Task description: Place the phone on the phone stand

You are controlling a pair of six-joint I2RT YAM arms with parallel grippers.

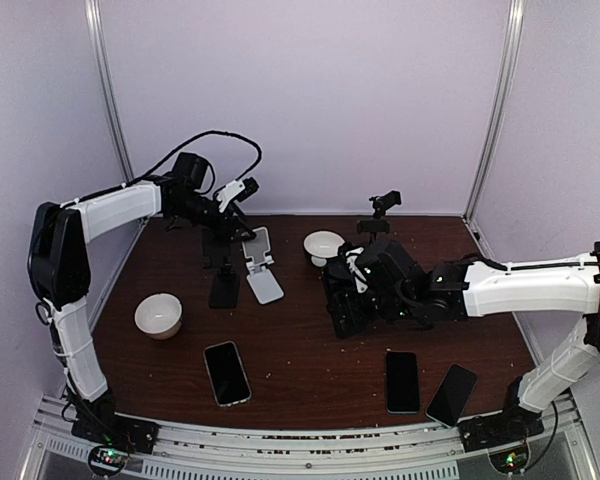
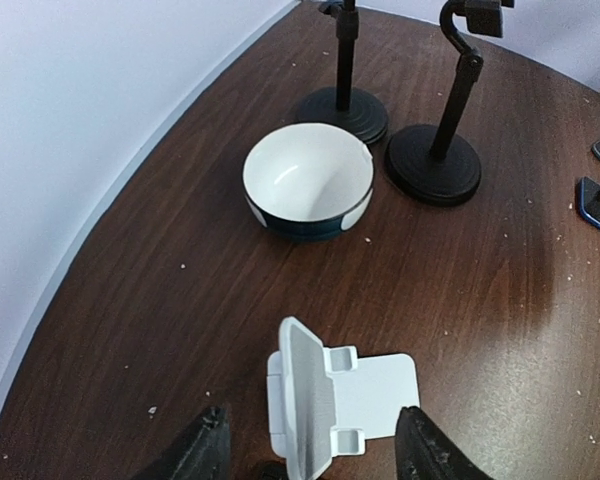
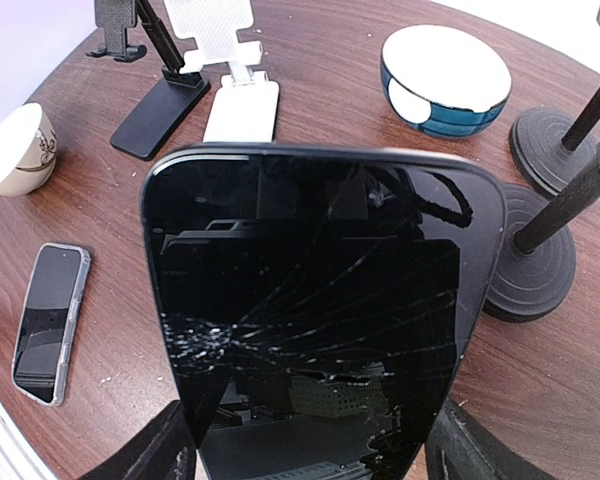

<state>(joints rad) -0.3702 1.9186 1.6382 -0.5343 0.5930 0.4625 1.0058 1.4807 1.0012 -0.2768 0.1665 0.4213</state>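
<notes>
A phone with a cracked black screen stands upright between the fingers of my right gripper, which is shut on its lower sides. From above, that gripper holds the phone over the middle of the table. The white folding phone stand sits on the table further back and to the left. My left gripper is open, one finger on each side of the stand's base, the right fingertip close to the base's edge. In the top view the left gripper hovers just behind the stand.
A black phone stand stands beside the white one. A cream bowl is at the left and a blue-and-white bowl at the back. Two black round-base holders stand to the right of it. Three other phones lie near the front.
</notes>
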